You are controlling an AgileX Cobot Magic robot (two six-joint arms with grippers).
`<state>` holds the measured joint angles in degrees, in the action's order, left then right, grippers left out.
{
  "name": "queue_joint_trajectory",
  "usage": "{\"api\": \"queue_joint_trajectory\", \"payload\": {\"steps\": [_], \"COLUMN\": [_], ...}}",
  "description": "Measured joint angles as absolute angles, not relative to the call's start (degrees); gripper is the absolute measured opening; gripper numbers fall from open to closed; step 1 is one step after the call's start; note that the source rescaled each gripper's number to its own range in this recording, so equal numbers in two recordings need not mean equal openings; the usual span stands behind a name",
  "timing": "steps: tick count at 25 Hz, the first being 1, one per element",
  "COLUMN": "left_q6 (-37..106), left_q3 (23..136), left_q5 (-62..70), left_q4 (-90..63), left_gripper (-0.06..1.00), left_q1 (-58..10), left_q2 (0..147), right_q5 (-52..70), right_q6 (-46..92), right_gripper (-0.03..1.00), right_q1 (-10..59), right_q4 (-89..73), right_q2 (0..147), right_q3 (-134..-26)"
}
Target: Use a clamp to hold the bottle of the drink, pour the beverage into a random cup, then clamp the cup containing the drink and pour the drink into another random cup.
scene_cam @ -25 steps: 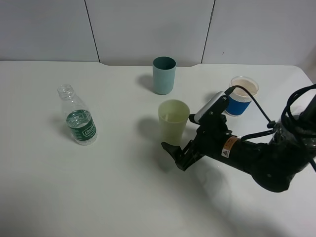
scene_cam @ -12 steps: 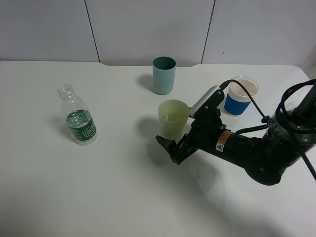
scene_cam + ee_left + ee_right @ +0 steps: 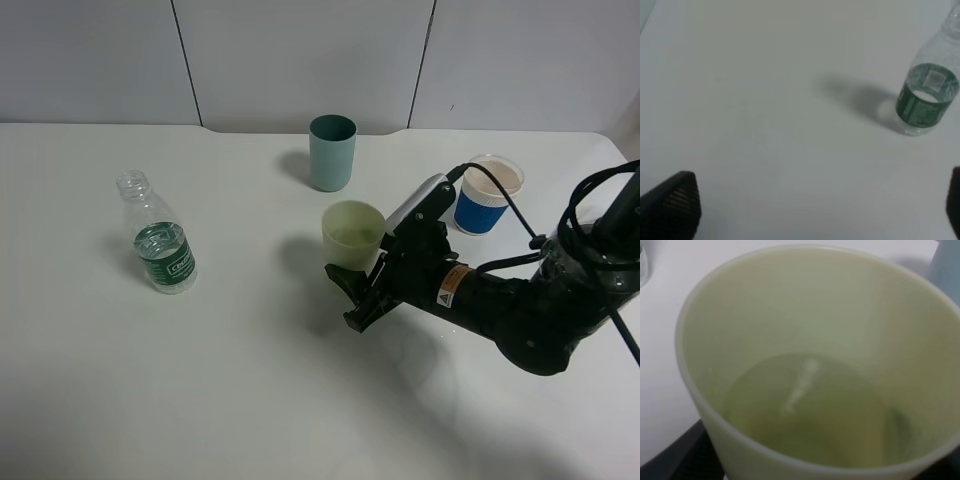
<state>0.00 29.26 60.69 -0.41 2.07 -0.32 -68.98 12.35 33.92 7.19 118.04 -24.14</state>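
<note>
The pale yellow-green cup (image 3: 352,230) stands mid-table with clear beverage (image 3: 810,410) in its bottom. My right clamp (image 3: 346,297) reaches in from the right, its black jaws on either side of the cup's lower part, shut on it. In the right wrist view the cup (image 3: 815,340) fills the picture and dark fingers (image 3: 685,450) show at its base. The bottle (image 3: 160,245) stands uncapped at the left with its green label. The left wrist view shows the bottle (image 3: 927,97) ahead of my open left gripper (image 3: 815,210). The blue-banded cup (image 3: 485,200) sits behind the right arm.
A teal straight-sided cup (image 3: 332,152) stands behind the yellow-green cup near the back of the white table (image 3: 250,380). The right arm's black cable (image 3: 520,225) loops over by the blue-banded cup. The left arm is outside the high view.
My right clamp slid toward the yellow-green cup from the front right, set its jaws around the cup's base and closed. The bottle and the other cups stayed put.
</note>
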Motion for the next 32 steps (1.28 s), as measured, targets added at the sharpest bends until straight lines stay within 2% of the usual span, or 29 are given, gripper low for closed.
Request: {"api": "queue_joint_trajectory", "payload": {"steps": [14,25,27,32], "left_q6": [0.0,0.0,0.0,0.0], "left_q3": [29.26,29.26,29.26,29.26], "left_q5": [60.69,60.69,60.69,60.69], "left_q4": [-0.41,-0.41,-0.41,-0.41], "left_gripper": [1.0,1.0,1.0,1.0], "left_q1": [2.07,2.07,2.07,2.07], "left_q2": [-0.32,-0.32,-0.32,-0.32], "right_q5": [-68.1,-54.18,-48.78,-44.95], "right_q6": [6.44,5.23,3.58,1.76], "right_gripper": [0.03,0.03,0.03,0.03], "right_q1": [33.92,33.32,30.38,26.4], "right_q4": [6.56,1.57,1.1,0.99], "right_q2": [116.89,100.79,94.18,87.89], "right_q3": [-24.14,-24.04,-23.93,-23.88]}}
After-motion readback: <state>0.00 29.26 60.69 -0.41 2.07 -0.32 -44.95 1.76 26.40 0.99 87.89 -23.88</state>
